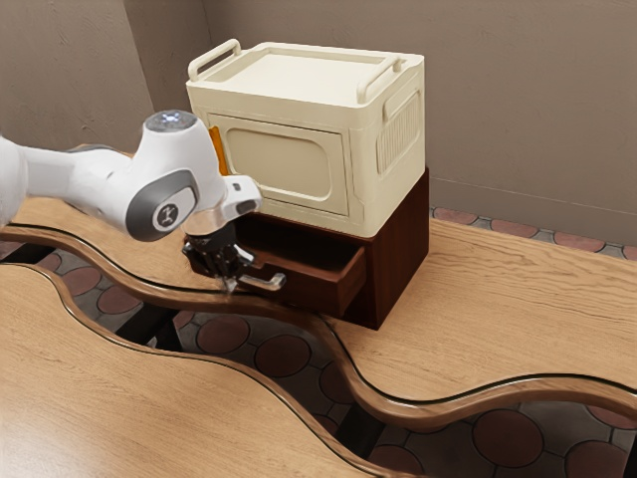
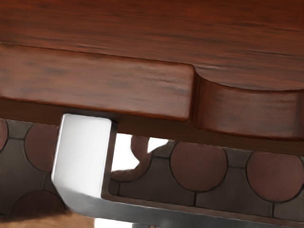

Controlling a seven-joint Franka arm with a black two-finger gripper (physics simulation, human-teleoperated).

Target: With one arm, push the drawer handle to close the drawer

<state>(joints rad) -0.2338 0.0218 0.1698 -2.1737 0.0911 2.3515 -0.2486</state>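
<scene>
The white arm comes in from the exterior view's left, its visible link running nearly level into a bulky, rounded wrist housing. A grey side cover (it carries a small logo) faces the exterior camera. Beyond the housing, the wrist narrows and angles downward toward the exterior view's right, and the black gripper hangs low beneath it, pointing down.

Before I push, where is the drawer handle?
In the exterior view, the handle sits on the open drawer's front, just to that view's right of the end effector, below the cream box.
</scene>
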